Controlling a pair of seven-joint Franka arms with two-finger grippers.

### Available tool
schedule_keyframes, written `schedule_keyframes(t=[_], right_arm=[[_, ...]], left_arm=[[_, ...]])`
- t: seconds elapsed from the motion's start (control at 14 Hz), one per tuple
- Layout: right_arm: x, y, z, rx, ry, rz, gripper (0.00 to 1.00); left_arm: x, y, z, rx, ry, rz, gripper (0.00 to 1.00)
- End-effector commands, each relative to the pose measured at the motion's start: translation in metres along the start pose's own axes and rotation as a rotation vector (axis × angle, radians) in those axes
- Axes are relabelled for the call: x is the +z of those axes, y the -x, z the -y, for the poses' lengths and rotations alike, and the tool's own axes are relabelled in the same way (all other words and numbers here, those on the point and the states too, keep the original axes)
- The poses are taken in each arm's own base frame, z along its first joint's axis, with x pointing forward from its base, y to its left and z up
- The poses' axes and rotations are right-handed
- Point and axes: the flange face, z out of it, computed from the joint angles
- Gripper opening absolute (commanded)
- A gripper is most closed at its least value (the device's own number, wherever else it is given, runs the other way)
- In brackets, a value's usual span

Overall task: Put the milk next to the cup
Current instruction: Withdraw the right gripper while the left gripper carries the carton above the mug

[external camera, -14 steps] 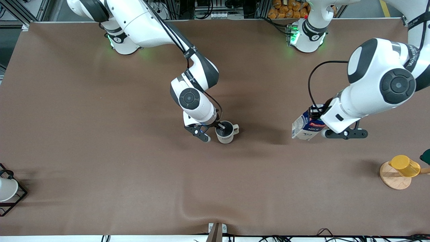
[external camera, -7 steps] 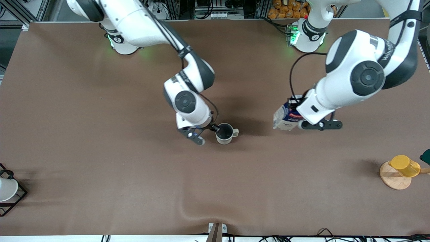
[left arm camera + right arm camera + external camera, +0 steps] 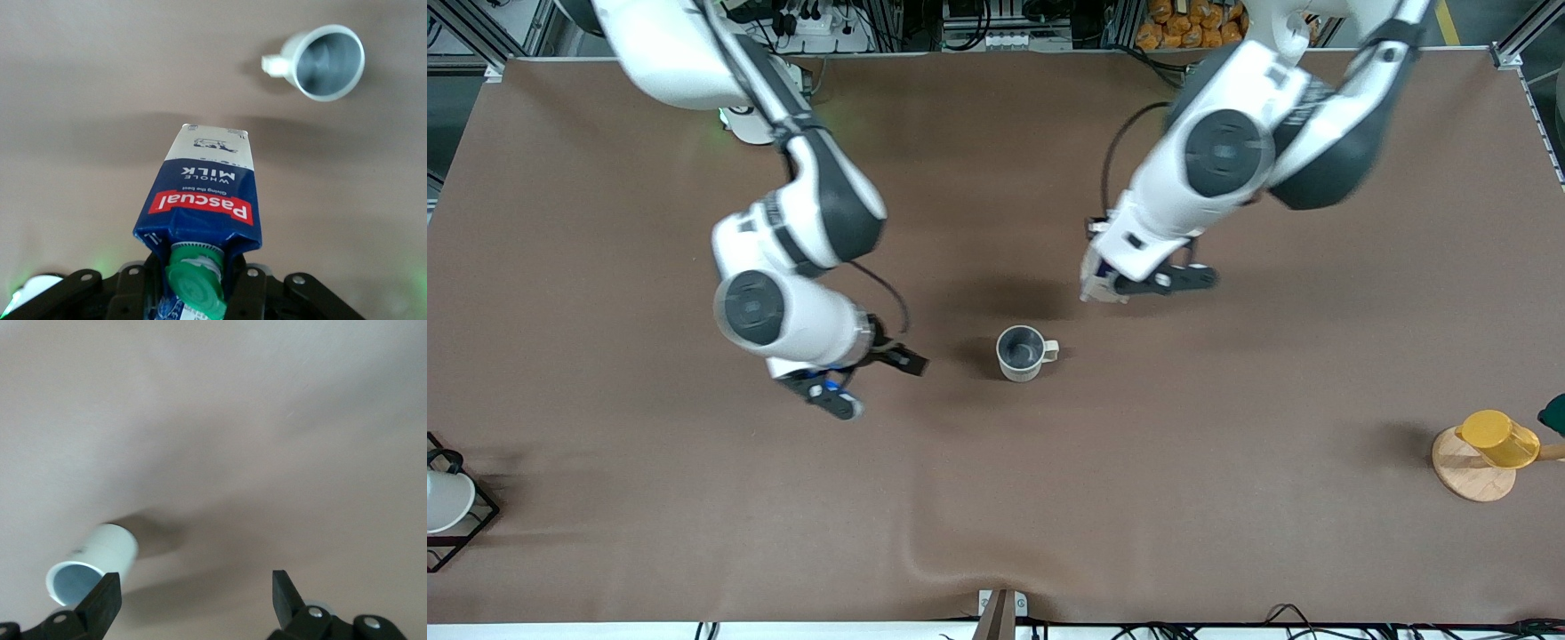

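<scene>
The beige-grey cup (image 3: pixel 1021 352) stands upright at mid-table, handle toward the left arm's end; it also shows in the left wrist view (image 3: pixel 323 53). My left gripper (image 3: pixel 1107 286) is shut on the milk (image 3: pixel 207 193), a dark blue carton with a green cap, and holds it tilted in the air over the table near the cup; in the front view only its pale end (image 3: pixel 1092 284) shows. My right gripper (image 3: pixel 878 385) is open and empty beside the cup, toward the right arm's end. In the right wrist view the cup (image 3: pixel 93 563) lies beside one fingertip.
A yellow cup (image 3: pixel 1498 437) on a round wooden base stands near the left arm's end. A white cup in a black wire rack (image 3: pixel 463 520) stands at the right arm's end. A fold in the brown cloth (image 3: pixel 925 558) lies near the front edge.
My right gripper let go of the cup's rim and drew back toward the right arm's end. My left gripper carried the milk closer to the cup.
</scene>
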Motion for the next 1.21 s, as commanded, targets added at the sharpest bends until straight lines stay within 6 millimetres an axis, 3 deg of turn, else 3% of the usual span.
schedule_keyframes(t=[0.0,0.21,0.43,0.5,0.64,0.86,1.14], right_arm=[[-0.025,-0.031,-0.051,-0.109,0.016,0.028,1.0],[-0.047,-0.096,-0.133,-0.272,-0.017,0.013,1.0],[-0.064,-0.137,-0.209,-0.383,-0.045,0.019,1.0],[-0.072,-0.138,-0.227,-0.398,-0.042,0.039,1.0],[-0.114,-0.133,-0.256,-0.39,0.015,-0.016,1.0],[-0.16,-0.103,-0.274,-0.389,0.105,-0.038,1.0],[-0.199,-0.069,-0.29,-0.375,0.109,-0.103,1.0]], left_arm=[[0.014,0.003,-0.041,-0.03,0.004,0.026,0.38],[0.026,0.001,-0.069,-0.006,0.01,0.023,0.38],[0.045,-0.007,-0.085,0.013,0.014,0.006,0.38],[0.053,-0.003,-0.096,0.03,0.01,0.002,0.38],[0.061,-0.009,-0.1,0.031,0.001,-0.032,0.38],[0.079,-0.024,-0.106,0.025,0.008,-0.054,0.38],[0.089,-0.039,-0.108,0.048,0.009,-0.091,0.38]])
